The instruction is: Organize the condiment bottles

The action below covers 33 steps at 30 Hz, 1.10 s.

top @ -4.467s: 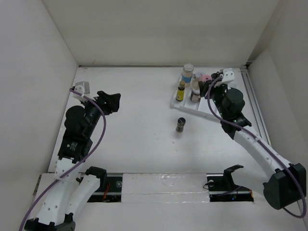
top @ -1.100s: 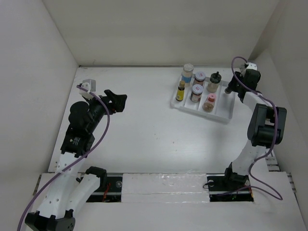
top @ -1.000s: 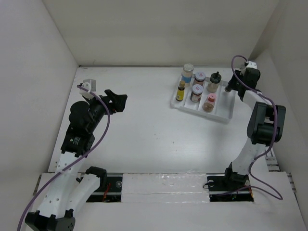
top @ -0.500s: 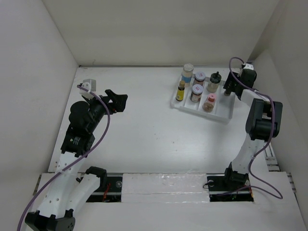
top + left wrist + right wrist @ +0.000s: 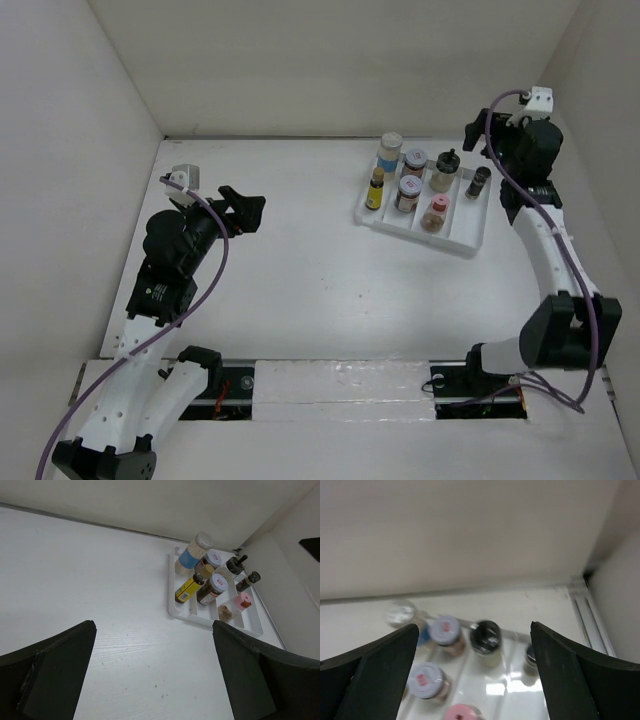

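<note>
- Seven bottles (image 5: pixel 407 190) upright in the tray (image 5: pixel 465 228) at upper right, long axes vertical, lids up.
- Dark bottle (image 5: pixel 481 180) in the rightmost slot; 4.5 s ago alone at mid-frame.
- Right gripper (image 5: pixel 478 138) spread wide, empty, now lifted behind the tray.
- Left gripper (image 5: pixel 243 205) spread, empty, at mid-left.

Looking like a robot lab's test booth. Standing boxed in by bare white walls (image 5: pixel 330 60) around a white bench (image 5: pixel 300 270). Showing a left arm (image 5: pixel 165 270) and a right arm (image 5: pixel 545 235) bolted to a rail (image 5: pixel 340 388) at the near edge, purple cables (image 5: pixel 222 255) looping along them, a white tray (image 5: pixel 462 228) holding spice jars (image 5: pixel 408 190).
</note>
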Tool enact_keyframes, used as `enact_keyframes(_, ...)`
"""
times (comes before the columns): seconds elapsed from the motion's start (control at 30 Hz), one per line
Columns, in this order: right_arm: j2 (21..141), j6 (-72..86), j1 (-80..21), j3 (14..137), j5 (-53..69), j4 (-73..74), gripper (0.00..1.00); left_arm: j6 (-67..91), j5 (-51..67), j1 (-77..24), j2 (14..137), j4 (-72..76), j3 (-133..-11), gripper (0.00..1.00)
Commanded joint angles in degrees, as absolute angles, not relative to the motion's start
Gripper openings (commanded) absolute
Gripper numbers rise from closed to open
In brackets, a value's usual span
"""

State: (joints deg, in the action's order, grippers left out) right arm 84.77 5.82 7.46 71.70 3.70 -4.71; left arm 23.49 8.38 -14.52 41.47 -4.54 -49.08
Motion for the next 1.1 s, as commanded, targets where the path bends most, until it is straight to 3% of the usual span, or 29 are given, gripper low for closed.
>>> enact_keyframes(0.0,75.3,2.8,-0.2,70.4,8.3,-8.5,0.99,24.0,9.1,-14.7,40.6,-2.4,-49.6,1.00)
enact_keyframes(0.17,65.7,-1.8,-14.7,67.6,14.3,-12.6,0.97,24.0,8.6,-14.7,39.5,-2.4,-49.6,1.00)
enact_keyframes(0.33,68.3,-1.0,-33.4,62.5,21.3,-18.2,0.89,24.5,7.6,-14.7,37.5,-1.8,-49.6,1.00)
enact_keyframes(0.47,76.4,0.9,-43.0,58.2,24.5,-18.8,0.68,24.5,6.2,-14.7,36.3,-1.8,-49.6,1.00)
enact_keyframes(0.6,84.5,0.4,-51.2,50.8,24.5,-21.7,0.56,24.5,6.2,-14.7,35.2,-2.4,-49.6,1.00)
enact_keyframes(0.87,92.1,2.2,-54.9,43.9,16.7,-28.8,0.56,24.5,6.2,-14.7,35.8,-2.4,-49.6,1.00)
enact_keyframes(1.07,96.3,-0.4,-55.5,51.1,14.9,-26.9,0.63,24.0,6.8,-14.7,35.8,-1.8,-49.6,1.00)
